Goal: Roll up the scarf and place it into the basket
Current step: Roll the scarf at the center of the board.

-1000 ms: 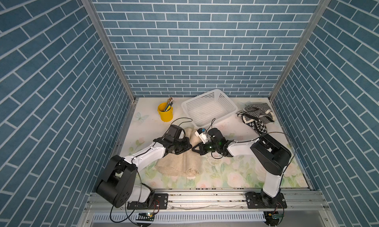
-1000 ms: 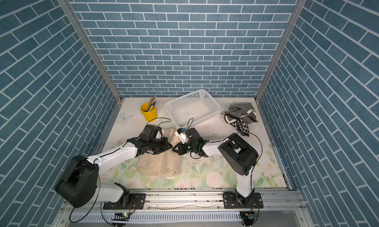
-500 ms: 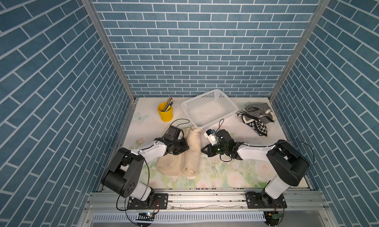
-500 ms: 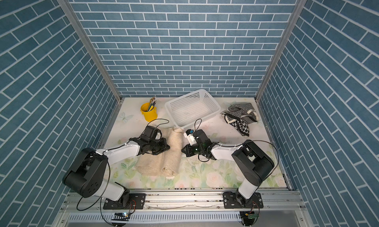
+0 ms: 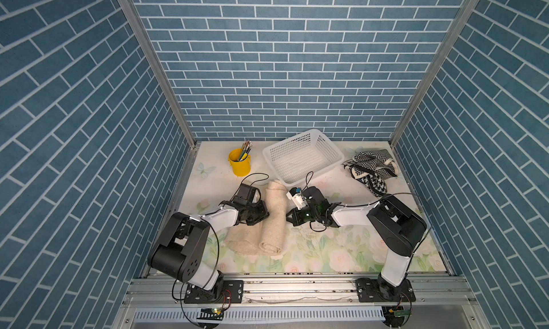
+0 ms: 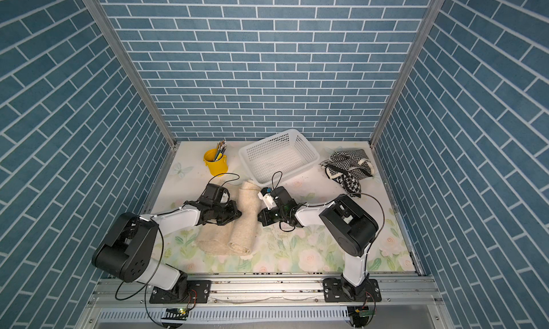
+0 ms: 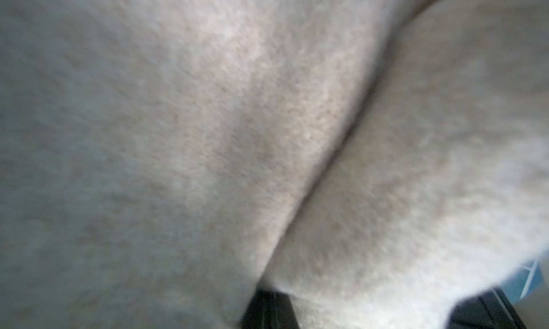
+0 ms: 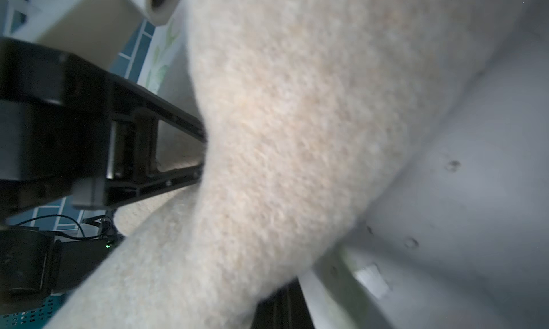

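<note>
Jaws on both arms are clamped, apparently pinching the half-rolled beige scarf (image 5: 271,220) on the worktop (image 5: 341,253), just short of the white basket (image 5: 312,174). We're mid-roll; next we need even, synchronized turns.

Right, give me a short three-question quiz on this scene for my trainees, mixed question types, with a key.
1. True or false: the scarf lies inside the basket.
2. Which holds thin sticks? A basket, B yellow bucket, C scarf.
3. What lies between the left gripper and right gripper?
Key: 1 false; 2 B; 3 the scarf.
</note>
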Available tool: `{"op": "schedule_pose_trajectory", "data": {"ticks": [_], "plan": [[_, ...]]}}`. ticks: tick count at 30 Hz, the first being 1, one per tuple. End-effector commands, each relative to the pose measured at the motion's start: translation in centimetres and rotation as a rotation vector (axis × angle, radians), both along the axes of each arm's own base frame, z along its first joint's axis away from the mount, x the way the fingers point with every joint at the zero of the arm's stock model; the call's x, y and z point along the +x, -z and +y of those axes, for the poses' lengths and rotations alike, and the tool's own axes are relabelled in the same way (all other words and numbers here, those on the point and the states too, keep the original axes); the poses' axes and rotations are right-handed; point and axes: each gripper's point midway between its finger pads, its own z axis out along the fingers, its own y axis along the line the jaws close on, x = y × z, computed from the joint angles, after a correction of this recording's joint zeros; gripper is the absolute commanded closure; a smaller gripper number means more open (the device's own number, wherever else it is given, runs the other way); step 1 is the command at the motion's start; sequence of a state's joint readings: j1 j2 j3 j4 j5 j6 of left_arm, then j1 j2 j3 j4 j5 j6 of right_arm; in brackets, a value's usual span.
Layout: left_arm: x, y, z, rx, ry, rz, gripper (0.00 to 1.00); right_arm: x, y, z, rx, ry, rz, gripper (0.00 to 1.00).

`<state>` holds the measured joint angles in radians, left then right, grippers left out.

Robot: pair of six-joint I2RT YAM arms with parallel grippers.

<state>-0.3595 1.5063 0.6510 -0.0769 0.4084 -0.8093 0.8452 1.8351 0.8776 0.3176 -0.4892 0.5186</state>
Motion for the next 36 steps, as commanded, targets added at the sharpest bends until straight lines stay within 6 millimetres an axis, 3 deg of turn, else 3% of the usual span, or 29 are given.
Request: {"op": "schedule_pose_trajectory", "data": {"ticks": [1,5,9,20,28,32,36], "plan": [[-1.3,0.7,3.2,0.082,-0.044,0.04,1.0,-0.5,-1.6,2.4,0.049,-0.065,-0.029,1.0],[-0.6,-2.1,4.8,0.105,-0.077,-0.006,0.96,-0.7,-2.3,3.8,0.06,-0.093,-0.042,1.0],[0.3,-5.2,6.2,0.111,-0.11,-0.071,0.93,-0.5,-1.8,5.0,0.056,-0.114,-0.031,1.0],[0.3,-8.3,3.4,-0.066,-0.039,-0.135,0.93,0.2,-1.8,8.7,0.087,-0.17,-0.03,1.0],[-0.4,-7.7,2.5,-0.09,-0.018,-0.131,0.93,0.1,-0.7,9.9,0.086,-0.188,-0.005,1.0],[-0.9,-5.4,3.1,-0.046,-0.033,-0.074,0.93,0.2,-1.7,9.8,0.094,-0.182,-0.022,1.0],[-1.0,-3.2,5.1,0.047,-0.092,-0.02,0.93,0.1,-2.5,8.1,0.056,-0.155,-0.054,1.0]]}}
